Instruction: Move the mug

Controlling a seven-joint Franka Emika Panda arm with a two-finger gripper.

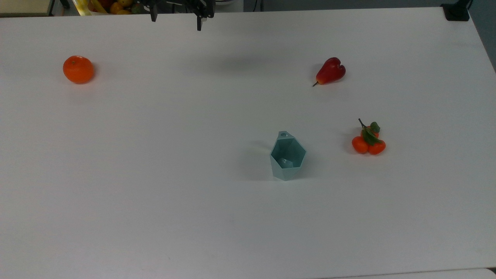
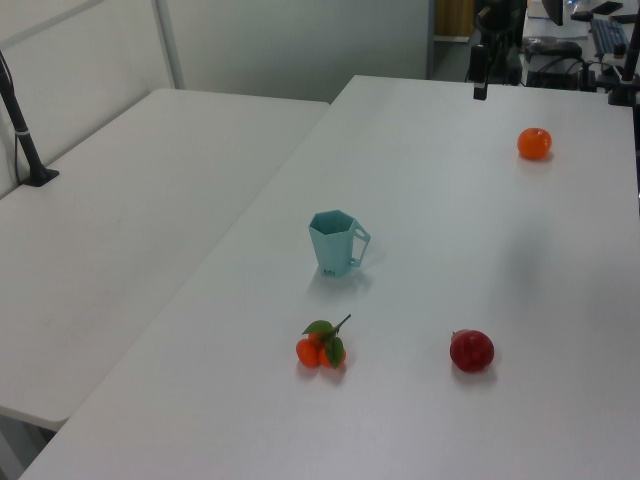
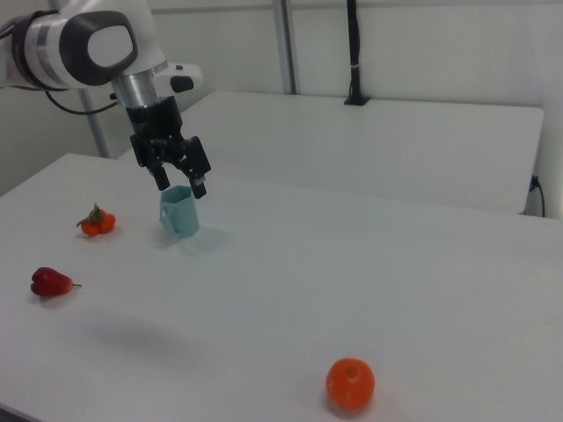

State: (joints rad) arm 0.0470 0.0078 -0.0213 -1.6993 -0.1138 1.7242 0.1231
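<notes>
Mug [image 1: 287, 156] upright, lower centre-right of top view, handle toward frame top. Hand [image 3: 179, 177] released, fingers spread, empty, high above tabletop [image 1: 155, 174], well apart from mug. Risks: light faceted plastic tips if finger clips rim; tapered sides slip; tangerine cluster [image 1: 368, 141] near.

Pale teal mug [image 1: 287, 156], with a small dark print near the base, on a white table [image 1: 155, 174]. Bright orange [image 1: 78, 69], deep red fruit [image 1: 330, 71], and a little orange cluster [image 1: 368, 142] with green leaves (dark stem too). Black gripper [image 3: 180, 180] on a white-and-grey arm [image 3: 84, 44].
</notes>
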